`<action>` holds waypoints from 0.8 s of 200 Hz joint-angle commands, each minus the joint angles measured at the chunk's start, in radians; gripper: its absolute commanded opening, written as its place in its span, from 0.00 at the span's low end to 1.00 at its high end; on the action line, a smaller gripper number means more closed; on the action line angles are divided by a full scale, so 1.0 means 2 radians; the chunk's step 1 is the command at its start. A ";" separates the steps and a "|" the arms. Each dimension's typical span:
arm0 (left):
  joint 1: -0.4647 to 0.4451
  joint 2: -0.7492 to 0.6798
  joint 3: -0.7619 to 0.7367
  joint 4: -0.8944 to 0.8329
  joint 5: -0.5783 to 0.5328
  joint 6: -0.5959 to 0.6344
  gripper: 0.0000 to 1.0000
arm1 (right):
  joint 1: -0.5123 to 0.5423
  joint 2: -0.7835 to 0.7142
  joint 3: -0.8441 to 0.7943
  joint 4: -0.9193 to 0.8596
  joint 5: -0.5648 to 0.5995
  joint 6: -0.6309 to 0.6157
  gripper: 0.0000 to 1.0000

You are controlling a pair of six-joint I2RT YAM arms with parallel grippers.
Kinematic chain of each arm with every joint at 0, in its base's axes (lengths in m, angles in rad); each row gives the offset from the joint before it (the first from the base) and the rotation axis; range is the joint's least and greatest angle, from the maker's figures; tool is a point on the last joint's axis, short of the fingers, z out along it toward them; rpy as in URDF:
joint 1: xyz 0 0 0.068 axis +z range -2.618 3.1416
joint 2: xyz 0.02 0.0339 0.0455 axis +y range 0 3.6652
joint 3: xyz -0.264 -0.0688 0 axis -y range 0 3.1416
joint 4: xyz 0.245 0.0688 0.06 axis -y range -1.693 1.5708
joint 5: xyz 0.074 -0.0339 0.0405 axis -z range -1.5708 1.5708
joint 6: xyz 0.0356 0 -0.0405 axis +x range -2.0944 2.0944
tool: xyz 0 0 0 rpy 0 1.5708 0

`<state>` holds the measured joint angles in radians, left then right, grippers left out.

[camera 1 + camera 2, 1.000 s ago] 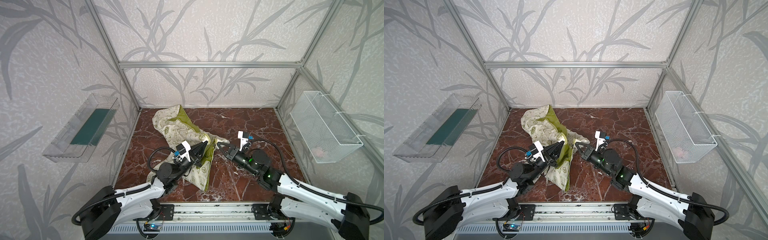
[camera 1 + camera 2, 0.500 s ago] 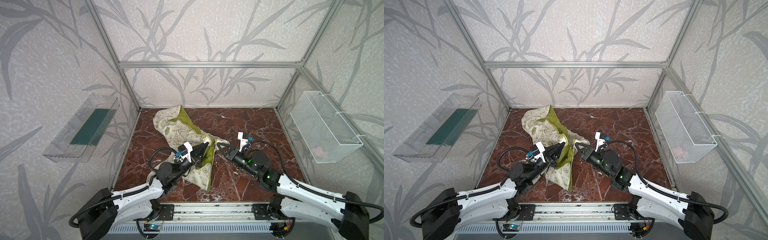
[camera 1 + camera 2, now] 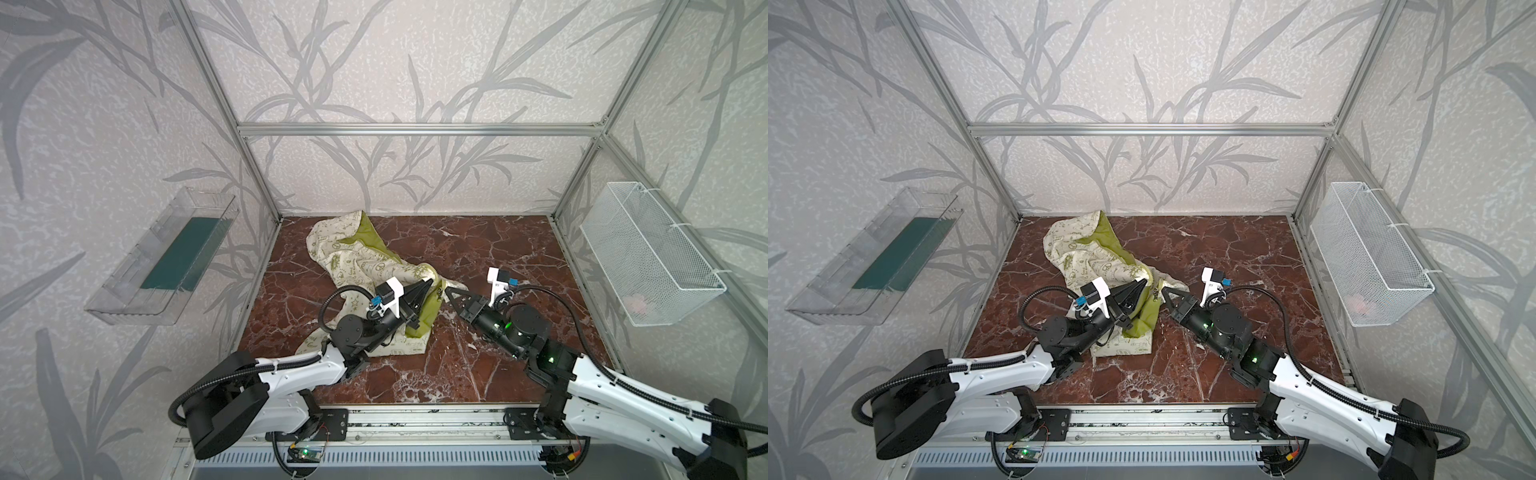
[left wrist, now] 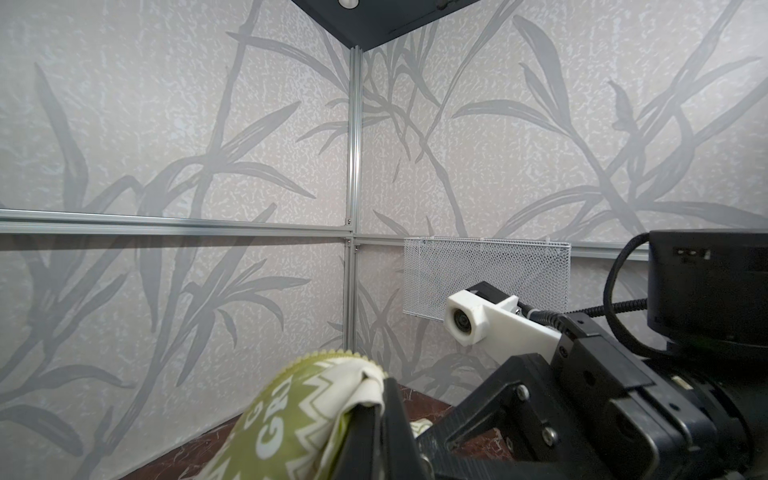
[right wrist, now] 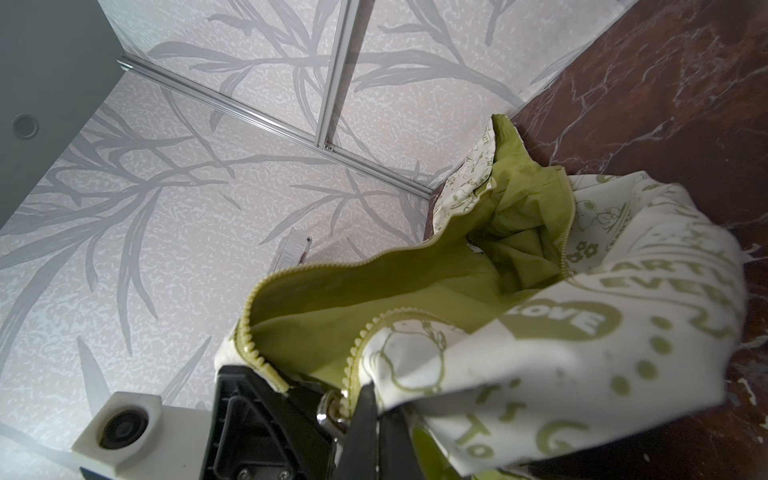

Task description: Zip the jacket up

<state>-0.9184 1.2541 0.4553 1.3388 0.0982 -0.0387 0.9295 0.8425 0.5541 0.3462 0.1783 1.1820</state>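
Observation:
The cream-white jacket (image 3: pixel 357 259) (image 3: pixel 1088 257) with olive prints lies crumpled on the left half of the marble floor, open, its olive lining showing. My left gripper (image 3: pixel 432 283) (image 3: pixel 1144 283) (image 4: pixel 384 401) is shut on one front edge of the jacket (image 4: pixel 299 411) and holds it up. My right gripper (image 3: pixel 447 290) (image 3: pixel 1163 291) (image 5: pixel 374 395) faces it tip to tip, shut on the other front edge of the jacket (image 5: pixel 540 353). The metal zipper slider (image 5: pixel 328 409) sits right beside the right jaws. The zipper is open above it.
A clear plastic tray (image 3: pixel 166 257) with a dark green pad hangs on the left wall. A white wire basket (image 3: pixel 648 257) (image 4: pixel 486 278) hangs on the right wall. Aluminium frame posts ring the marble floor (image 3: pixel 478 249), which is bare at the right and back.
Both grippers, still shut on the jacket's edges, have shifted slightly to the right, carrying the fabric between them.

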 commanded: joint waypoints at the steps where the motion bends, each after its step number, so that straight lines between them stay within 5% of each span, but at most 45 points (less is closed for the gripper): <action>1: -0.012 0.004 0.018 0.038 -0.005 0.026 0.00 | 0.003 -0.012 0.015 0.001 0.021 0.002 0.00; 81: -0.071 0.026 0.032 0.038 -0.114 0.141 0.00 | 0.005 -0.042 0.016 -0.030 0.067 0.021 0.00; 160: -0.080 0.042 0.045 0.039 -0.125 0.159 0.00 | 0.006 -0.040 0.015 -0.024 0.065 0.026 0.00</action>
<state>-1.0714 1.3323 0.5091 1.3617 -0.1349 0.2321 0.9352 0.7689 0.5541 0.2638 0.2882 1.2308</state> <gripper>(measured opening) 0.045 0.045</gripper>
